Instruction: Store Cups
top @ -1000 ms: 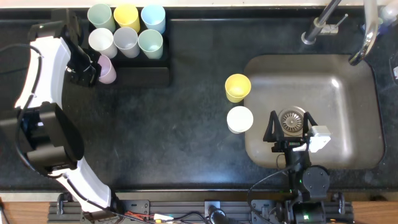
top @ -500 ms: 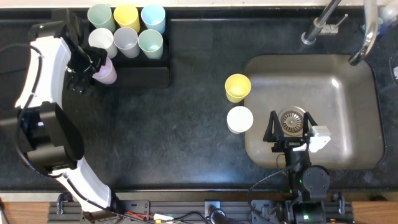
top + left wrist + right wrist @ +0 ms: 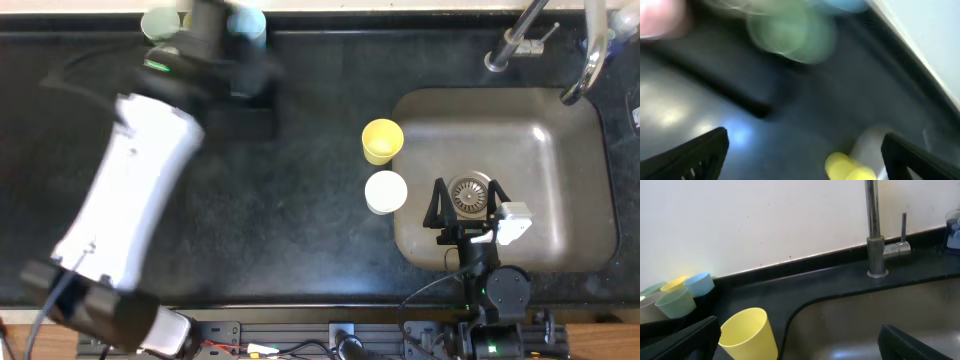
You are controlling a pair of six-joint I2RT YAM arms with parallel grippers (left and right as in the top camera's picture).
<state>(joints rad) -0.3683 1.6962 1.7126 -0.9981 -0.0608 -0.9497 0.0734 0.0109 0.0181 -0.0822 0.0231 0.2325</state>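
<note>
My left fingers are wide open and hold nothing. They hang up in the air by the tray, at the far left of the desk. I think they are empty because the tray is where cups get dropped off, so there is nothing to hold on to here.

The tray already has cups in it. I can see a green cup and a blue cup there, standing close side by side with their mouths up. I think they are packed tight like that so more cups can fit.

Two cups are not put away yet. The yellow cup stands on the desk just beside the sink, mouth up. The white cup is right next to it, a bit nearer to my arms. I cannot tell which way up the white one is. Both are well apart from the tray, so the job is only partly done.

My right fingers are open wide too, with nothing in them. They sit low over the sink, facing the tap, with the yellow cup close by. I think that arm waits there to keep out of the way.

I think my left fingers should go for the yellow cup next and grab it by the rim.
</note>
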